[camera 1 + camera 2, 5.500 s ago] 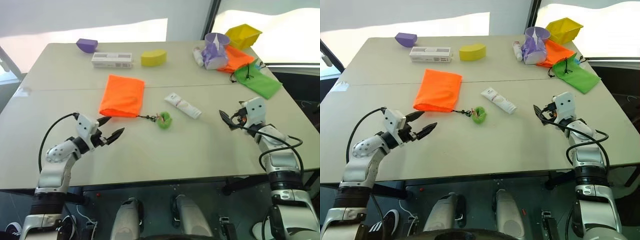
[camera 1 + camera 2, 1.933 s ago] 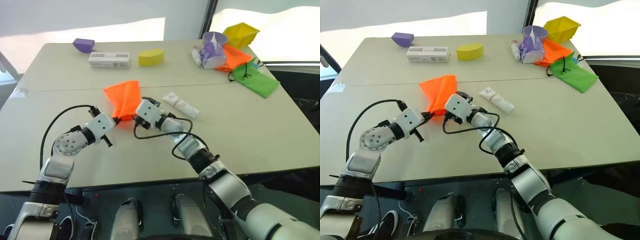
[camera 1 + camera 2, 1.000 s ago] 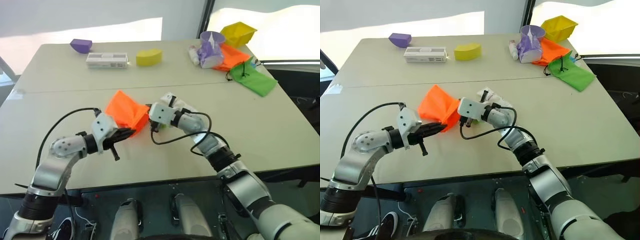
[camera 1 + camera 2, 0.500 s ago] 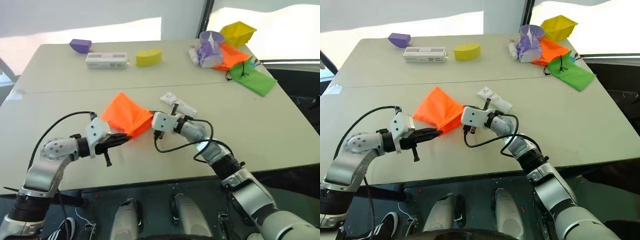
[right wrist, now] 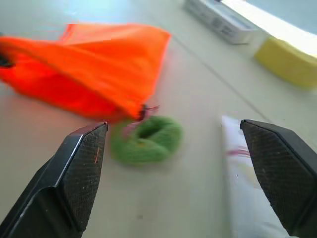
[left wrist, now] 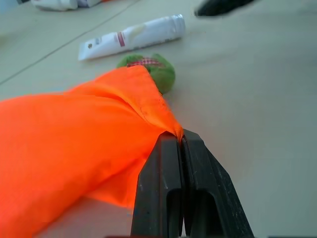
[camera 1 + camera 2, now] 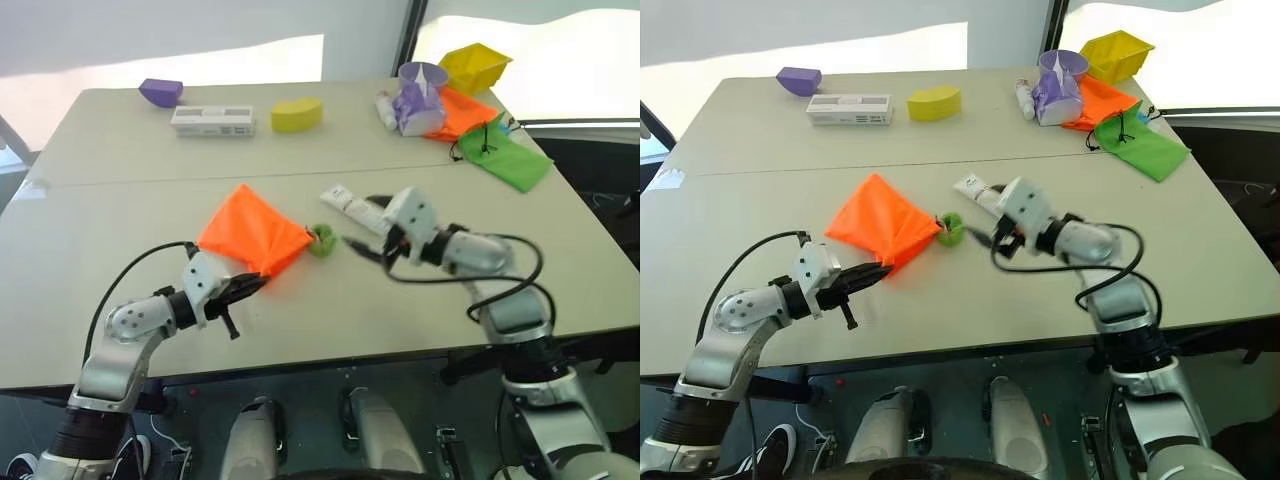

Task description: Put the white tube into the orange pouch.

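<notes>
The left gripper (image 6: 181, 141) is pinched tight on one corner of the orange pouch (image 7: 252, 232), and I think it holds on there so the pouch cannot slide away and so its mouth can be pulled up and opened. The pouch lies partly lifted near the middle of the table (image 7: 120, 210), bunched into a pointy shape because that one corner is being held up. Its black cord runs out to a fuzzy green pompom (image 7: 322, 240), which sits on the table right at the pouch's other end. The white tube (image 7: 355, 208) lies flat on the table just past the pompom, not yet in the pouch and not held by anything. The right gripper (image 7: 368, 247) hangs low over the table close to the tube and the pompom, and its two black fingers (image 5: 81, 173) are spread wide apart with nothing between them. I think it is open like that so it can go around the tube and pick it up. From the right wrist view the tube is just in front of one finger and the pompom sits between the two. The pouch mouth looks mostly flat, so the tube may be hard to push in.
</notes>
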Robot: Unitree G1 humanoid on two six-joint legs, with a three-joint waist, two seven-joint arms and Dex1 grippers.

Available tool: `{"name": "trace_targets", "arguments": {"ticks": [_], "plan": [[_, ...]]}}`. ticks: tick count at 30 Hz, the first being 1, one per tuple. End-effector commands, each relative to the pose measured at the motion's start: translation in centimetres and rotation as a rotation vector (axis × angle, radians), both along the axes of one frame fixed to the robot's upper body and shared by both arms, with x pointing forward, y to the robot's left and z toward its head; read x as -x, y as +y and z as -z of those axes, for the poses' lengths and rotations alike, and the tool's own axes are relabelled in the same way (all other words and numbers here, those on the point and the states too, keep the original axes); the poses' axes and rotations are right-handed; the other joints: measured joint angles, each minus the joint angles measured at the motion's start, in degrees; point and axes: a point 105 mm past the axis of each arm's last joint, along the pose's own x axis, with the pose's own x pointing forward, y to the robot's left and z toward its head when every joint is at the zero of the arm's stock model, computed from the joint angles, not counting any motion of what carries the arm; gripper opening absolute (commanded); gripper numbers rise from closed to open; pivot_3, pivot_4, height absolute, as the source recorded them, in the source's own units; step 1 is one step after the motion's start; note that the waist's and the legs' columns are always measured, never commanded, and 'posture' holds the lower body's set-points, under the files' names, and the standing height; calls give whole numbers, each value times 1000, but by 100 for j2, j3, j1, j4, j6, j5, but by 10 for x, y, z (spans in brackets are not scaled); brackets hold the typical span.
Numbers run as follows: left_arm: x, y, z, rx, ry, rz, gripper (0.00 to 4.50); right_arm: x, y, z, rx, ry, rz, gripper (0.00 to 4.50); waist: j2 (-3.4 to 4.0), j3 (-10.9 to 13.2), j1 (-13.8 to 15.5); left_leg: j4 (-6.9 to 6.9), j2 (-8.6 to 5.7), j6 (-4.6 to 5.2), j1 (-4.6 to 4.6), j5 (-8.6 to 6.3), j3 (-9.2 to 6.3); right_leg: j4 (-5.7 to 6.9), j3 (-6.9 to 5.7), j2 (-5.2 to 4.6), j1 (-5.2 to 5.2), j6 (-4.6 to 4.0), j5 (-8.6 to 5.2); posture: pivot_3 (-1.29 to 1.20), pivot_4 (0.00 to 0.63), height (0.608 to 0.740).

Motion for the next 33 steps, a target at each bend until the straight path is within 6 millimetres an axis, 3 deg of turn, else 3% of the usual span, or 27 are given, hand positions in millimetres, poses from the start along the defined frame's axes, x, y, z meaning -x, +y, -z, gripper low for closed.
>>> {"name": "trace_targets", "arguments": {"ticks": [1, 3, 9, 13, 19, 22, 25, 26, 33], "plan": [[-2, -8, -12, 14, -59, 23, 0, -19, -30, 9, 21, 71, 145, 4458, -1, -1, 5, -6, 4, -1, 0, -1, 0, -17, -6, 0, 4, -10, 7, 0, 150, 740], [-4, -9, -12, 8, -63, 26, 0, -20, -23, 24, 74, 142, 100, 4458, -2, -1, -1, -42, 4, -1, 1, 0, 7, -57, -14, -5, 7, -28, 18, 0, 150, 740], [-6, -9, -9, -10, -61, 23, 0, -42, -30, 36, 39, 245, 188, 4458, -1, -1, -4, -61, -5, 22, 1, 14, 13, -44, -7, 33, -11, 0, 4, 0, 150, 740], [-6, -9, -10, -4, -71, 19, 0, -43, -25, 31, -10, 263, 165, 4458, -1, -1, 8, -70, -4, 22, 0, 14, 14, -42, -10, 38, -12, 11, -3, 0, 150, 740], [-3, -12, -10, -3, -71, 20, 0, -43, -21, 47, -60, 377, 145, 4458, -1, -1, 0, -62, -8, 22, 3, 14, 16, -43, -9, 27, -7, 9, -2, 0, 150, 740], [-3, -11, -10, -8, -72, 19, 0, -45, -23, 47, -53, 370, 153, 3609, -1, -1, -1, -59, -5, 22, 11, 14, 16, -41, -8, 22, 2, 9, -1, 0, 150, 740], [-4, -11, -11, -4, -73, 16, 0, -44, -21, 42, -81, 370, 139, 2099, -1, -1, 0, -59, -5, 22, 11, 14, 15, -41, -8, 22, 2, 9, -1, 0, 150, 740], [-4, -11, -11, -3, -73, 17, 0, -44, -21, 41, -84, 367, 138, 1794, -1, -1, 1, -59, -5, 22, 11, 14, 15, -41, -8, 23, 2, 9, -2, 0, 150, 740], [-2, -12, -11, 3, -68, 23, 0, -26, -26, 23, -137, 314, 94, 1811, -1, -1, 21, -60, -6, 22, 8, 14, 15, -41, -9, 25, -1, 10, -2, 0, 150, 740]]}}
